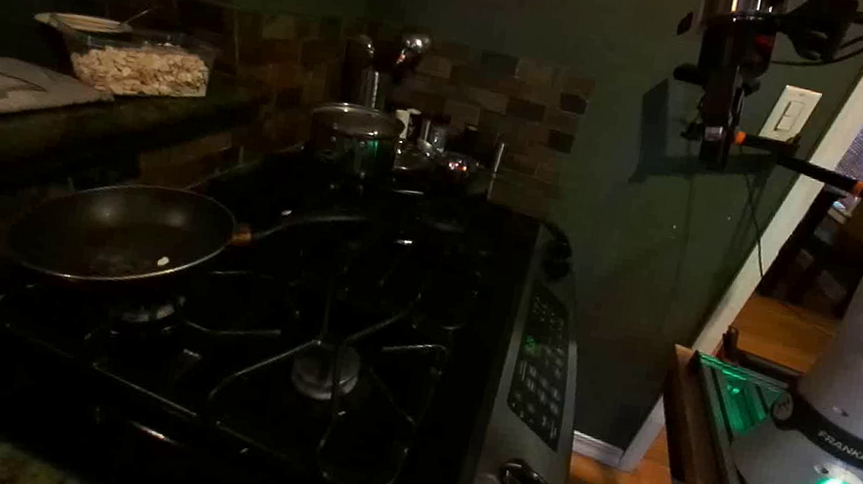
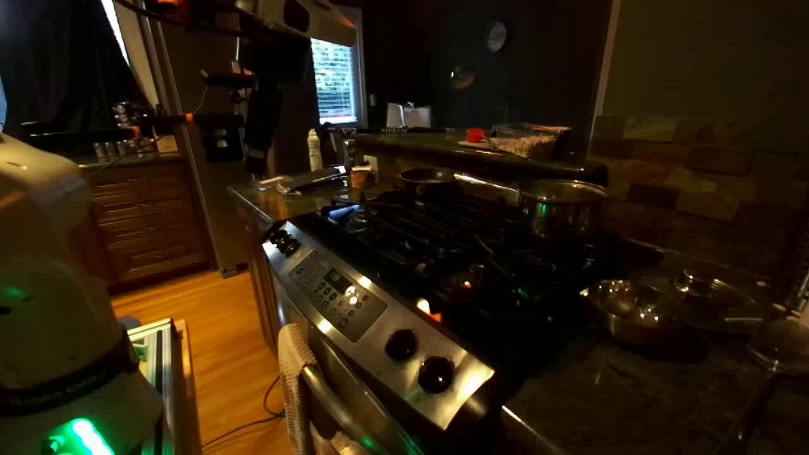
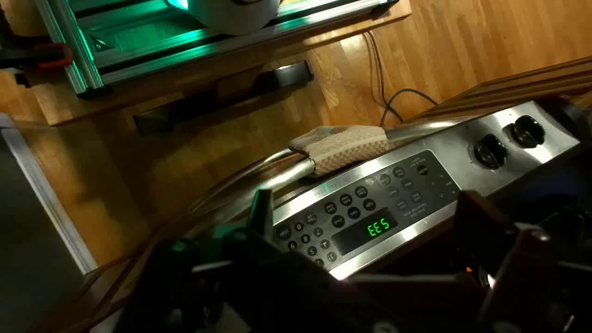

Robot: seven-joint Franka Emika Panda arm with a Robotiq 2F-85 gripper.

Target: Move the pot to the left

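Note:
The pot, a shiny steel saucepan, stands upright on a back burner of the dark stove. It shows in both exterior views (image 1: 352,145) (image 2: 561,212). Its long straight metal handle (image 2: 485,183) points toward the frying pan. In the wrist view the pot is out of view. My gripper (image 3: 365,199) is open, with its two fingers wide apart and nothing between them. In both exterior views the gripper (image 1: 714,153) (image 2: 256,161) hangs in the air, high and well apart from the pot, on the robot's side of the stove. Its fingers are dark and hard to make out there.
A black frying pan (image 1: 126,228) sits on another burner, its handle over the grates. A small shiny metal bowl (image 2: 632,309) and a glass lid (image 2: 714,294) lie beside the stove. A tub of flakes (image 1: 143,69) stands on the raised ledge. The control panel (image 3: 370,208) shows below the gripper.

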